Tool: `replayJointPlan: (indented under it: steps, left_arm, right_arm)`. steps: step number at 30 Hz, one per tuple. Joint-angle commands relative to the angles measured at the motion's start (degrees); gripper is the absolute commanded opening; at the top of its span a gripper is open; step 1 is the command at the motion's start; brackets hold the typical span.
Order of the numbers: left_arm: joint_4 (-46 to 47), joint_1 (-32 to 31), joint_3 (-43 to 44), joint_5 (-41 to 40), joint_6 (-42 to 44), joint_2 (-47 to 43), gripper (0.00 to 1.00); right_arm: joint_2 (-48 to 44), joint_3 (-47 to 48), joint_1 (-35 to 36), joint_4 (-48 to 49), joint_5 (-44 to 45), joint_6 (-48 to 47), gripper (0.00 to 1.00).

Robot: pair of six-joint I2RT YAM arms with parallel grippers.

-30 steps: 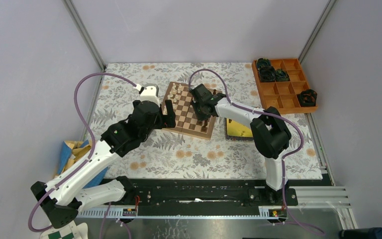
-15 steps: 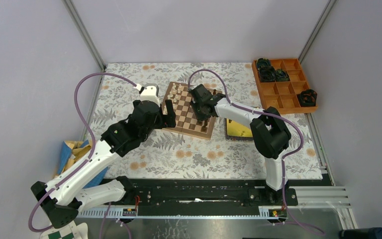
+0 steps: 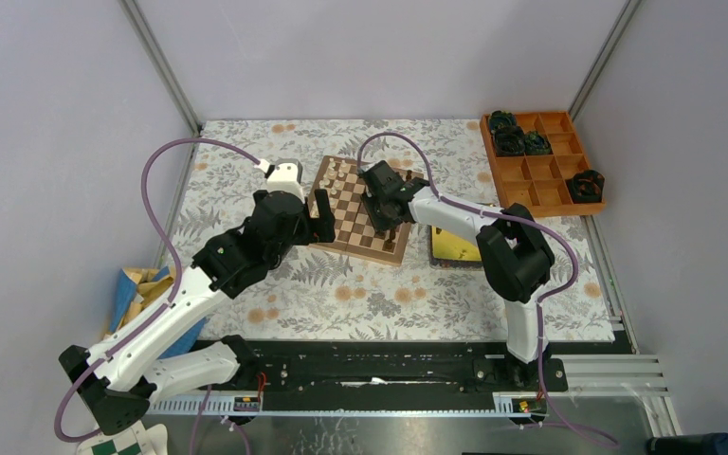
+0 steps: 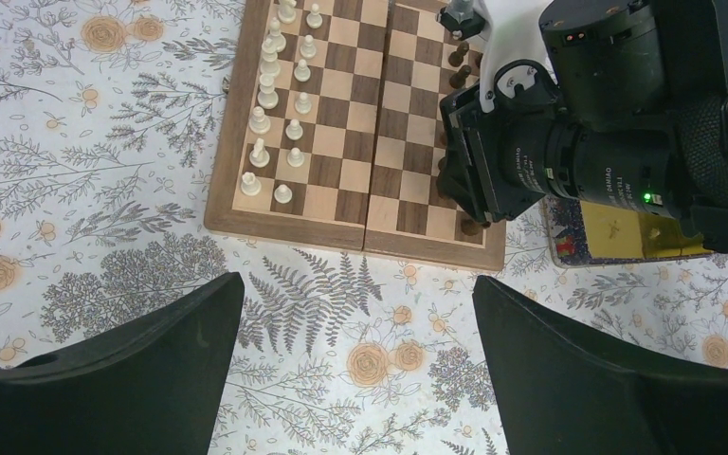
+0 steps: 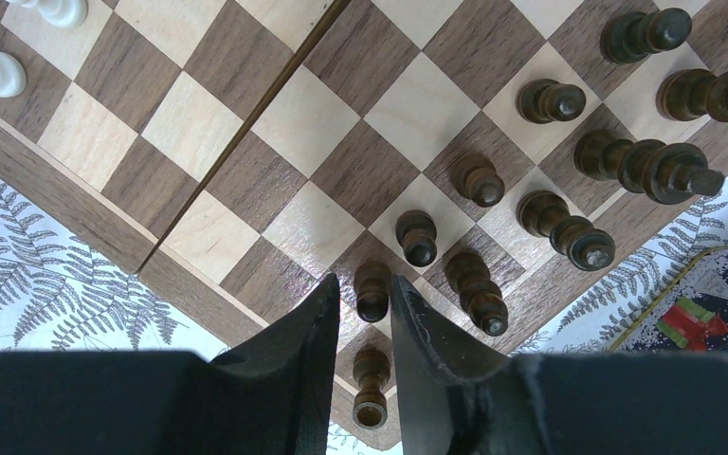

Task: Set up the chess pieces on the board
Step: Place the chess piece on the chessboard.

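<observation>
The board point(image 3: 353, 210) lies on the flowered cloth point(image 3: 341, 294) that covers the table, a little back from the middle, turned at a slight angle. The pale cream chess pieces point(image 4: 267, 95) stand in two files along the board's left side. The dark brown chess pieces point(image 5: 565, 230) are gathered on the opposite side, most of them upright in two rows.

The right gripper point(image 5: 363, 282) is low over the near right corner of the board. Its fingers stand a little apart on either side of a dark pawn point(image 5: 372, 294) that stands upright on its square. A thin gap shows on at least one side of the pawn, so the pawn is not clamped. Another dark piece stands just nearer the corner, between the same fingers.

The left gripper point(image 4: 358, 284) hangs over the cloth beside the board's left edge, fingers spread wide and holding nothing.

A yellow tin point(image 4: 616, 232) lies just beside the board's right edge, and the picture of a red and green parcel shows on its lid. The right arm point(image 4: 578, 161) carries small white print on its black housing, too small to read, beside a lit green light.

At the far right corner of the table sits an orange tray point(image 3: 555, 185) with black gear-like lumps point(image 3: 509, 140) in several compartments
</observation>
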Motion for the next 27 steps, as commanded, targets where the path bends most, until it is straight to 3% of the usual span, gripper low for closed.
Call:
replayJointPlan:
  steps: [1, 19, 27]
  left_arm:
    - [3.1, 0.5, 1.3, 0.6, 1.2, 0.0, 0.99]
    - [6.8, 1.1, 4.8, 1.3, 3.1, 5.3, 0.99]
    - [9.2, 2.4, 5.9, 2.1, 5.1, 8.3, 0.99]
  right_arm:
    - [-2.2, 1.7, 1.1, -1.0, 0.0, -1.5, 0.33]
    - [-11.0, 4.1, 1.3, -3.6, 1.3, -4.5, 0.39]
    - [-17.5, -1.0, 0.6, -0.7, 12.2, -4.6, 0.48]
